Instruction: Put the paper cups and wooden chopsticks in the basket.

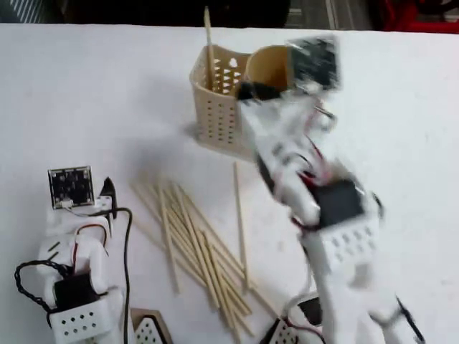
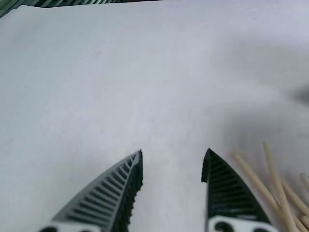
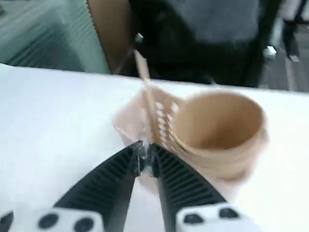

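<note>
Little done so far, judging by the spread. At left, left gripper [image 2: 174, 159] splayed open over bare table [image 1: 86, 93], gripping nothing. Next, a loose pile of wooden chopsticks [image 1: 201, 251] flat on the table, near the basket but outside it, all yet to go in. Then the basket [image 1: 215, 118], with one chopstick [image 1: 209, 43] upright inside and a stack of paper cups [image 1: 271, 66] tilted at its right side, apparently lodged in. Right gripper [image 3: 145, 157] pressed together just at the basket; nothing clearly pinched.
</note>
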Robot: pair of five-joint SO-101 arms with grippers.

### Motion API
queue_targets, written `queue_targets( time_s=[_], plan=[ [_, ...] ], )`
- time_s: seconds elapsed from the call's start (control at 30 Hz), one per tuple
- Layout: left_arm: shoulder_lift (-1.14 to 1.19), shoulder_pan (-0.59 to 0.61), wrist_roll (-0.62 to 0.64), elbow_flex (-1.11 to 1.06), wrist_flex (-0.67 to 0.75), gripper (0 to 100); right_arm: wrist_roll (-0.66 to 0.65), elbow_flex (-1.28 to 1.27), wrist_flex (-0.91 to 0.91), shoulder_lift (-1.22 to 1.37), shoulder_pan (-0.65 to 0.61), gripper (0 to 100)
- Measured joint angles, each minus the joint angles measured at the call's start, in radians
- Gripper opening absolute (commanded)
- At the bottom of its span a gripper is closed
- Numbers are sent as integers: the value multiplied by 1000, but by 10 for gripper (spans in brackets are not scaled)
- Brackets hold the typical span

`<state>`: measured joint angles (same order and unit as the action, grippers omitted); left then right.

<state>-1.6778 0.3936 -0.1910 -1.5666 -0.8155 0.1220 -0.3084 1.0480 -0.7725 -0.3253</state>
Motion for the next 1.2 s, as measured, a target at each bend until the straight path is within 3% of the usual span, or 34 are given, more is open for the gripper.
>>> queue_targets(
  time_s=[0.17, 0.43, 0.57, 0.87, 1.0, 1.2],
  plan=[
    [0, 0, 0, 0, 0, 211, 5, -103, 206, -206, 226, 18],
    [0, 0, 0, 0, 0, 211, 5, -522, 221, -514, 479, 18],
    [0, -8, -17, 46, -46, 211, -32, -726, 170, -647, 502, 18],
    [12, -209, -164, 390, -385, 231, -83, -1066, 86, -818, 509, 18],
    [209, -244, -184, 551, -505, 273, -83, -1142, 86, -862, 508, 18],
    [713, -255, -129, 841, -683, 303, -83, -1160, 86, -928, 508, 18]
  ],
)
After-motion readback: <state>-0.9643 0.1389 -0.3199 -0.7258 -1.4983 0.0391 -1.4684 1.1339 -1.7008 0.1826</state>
